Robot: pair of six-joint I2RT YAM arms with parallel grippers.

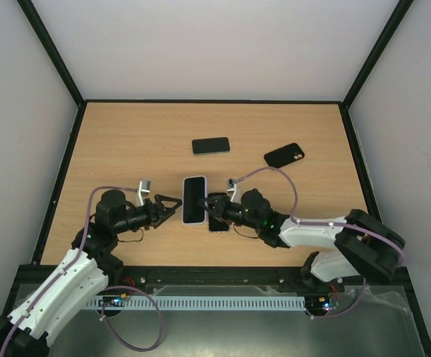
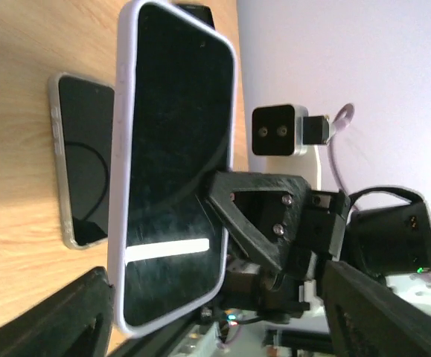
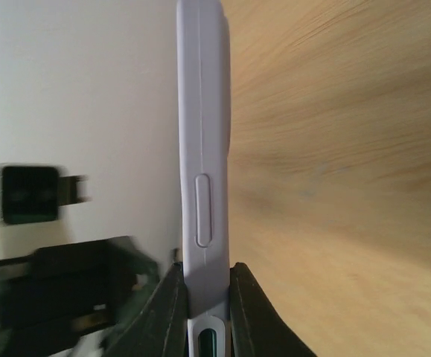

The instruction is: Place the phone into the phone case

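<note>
One edge of the phone case (image 3: 200,111) is clamped by the right jaws, phone (image 2: 174,163) apparently inside, raised near the near edge of the tabletop (image 1: 126,141); the left jaws are spread wide, empty, presumably for pressing

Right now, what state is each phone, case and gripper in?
lavender-cased phone: held above table, screen dark.
right gripper: shut on lavender-cased phone.
left gripper: open, holding nothing.
clear-cased phone: flat on table.
dark phone: flat on table.
black case: flat on table.
</note>
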